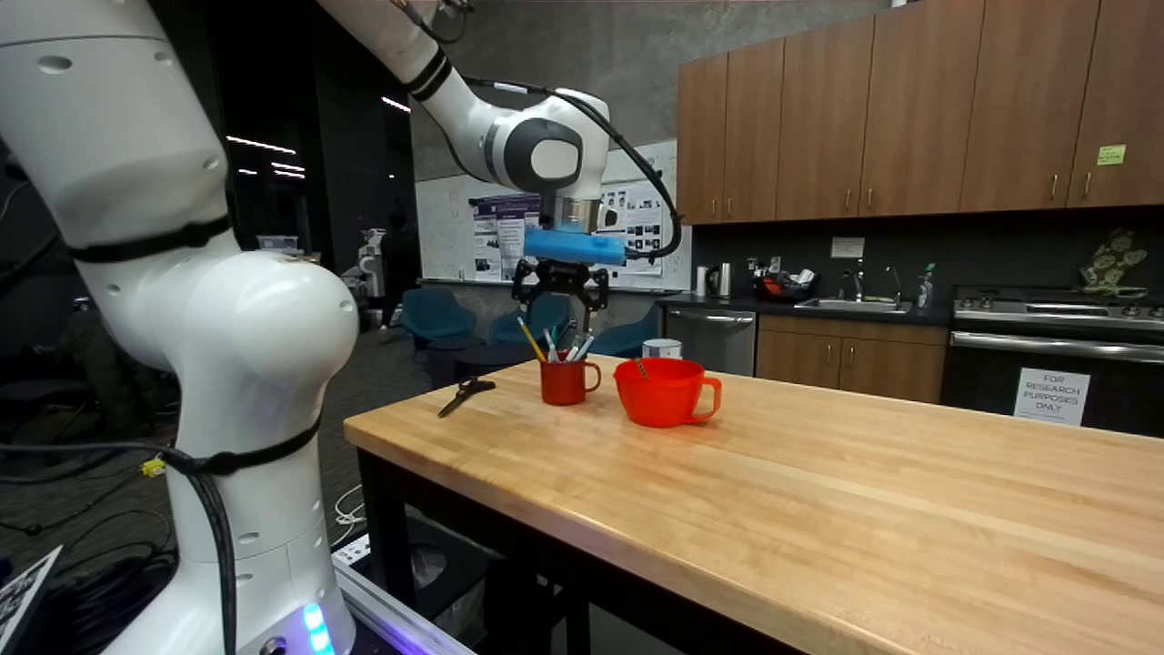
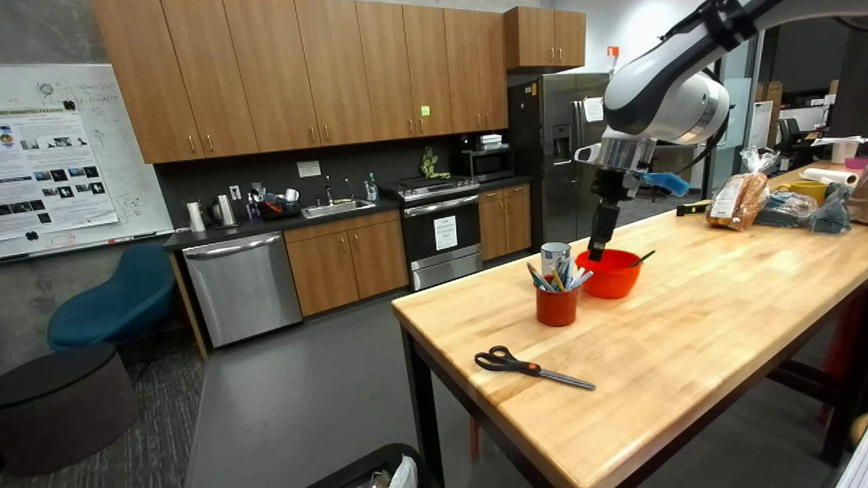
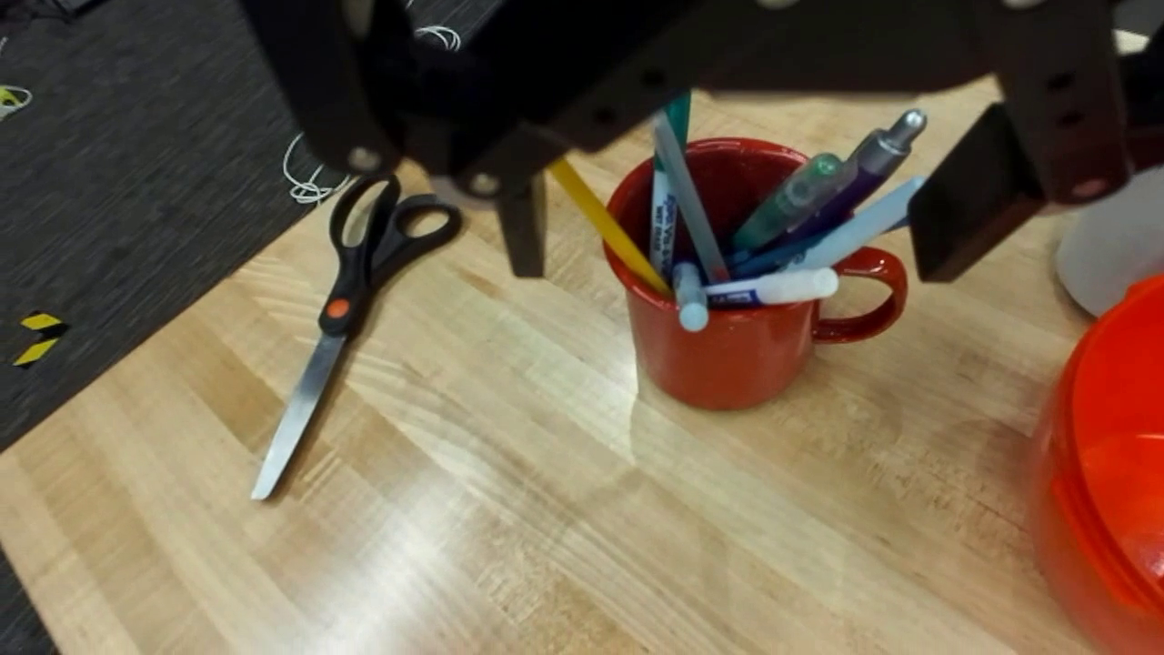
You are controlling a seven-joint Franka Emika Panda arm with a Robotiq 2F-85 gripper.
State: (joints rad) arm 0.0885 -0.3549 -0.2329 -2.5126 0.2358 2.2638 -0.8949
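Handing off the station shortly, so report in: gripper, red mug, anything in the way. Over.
Gripper open, nothing held. Red mug upright on table, pens jutting out. Possible obstacle: orange-red bowl beside the mug, not touching it.

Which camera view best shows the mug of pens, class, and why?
The wrist view: it looks down closely on the red mug, showing its handle and the pens inside. In both exterior views the mug looks smaller, seen mostly from the side with pens sticking out.

The hand (image 2: 597,252) hangs near, perhaps above, the pen cup (image 2: 556,310).
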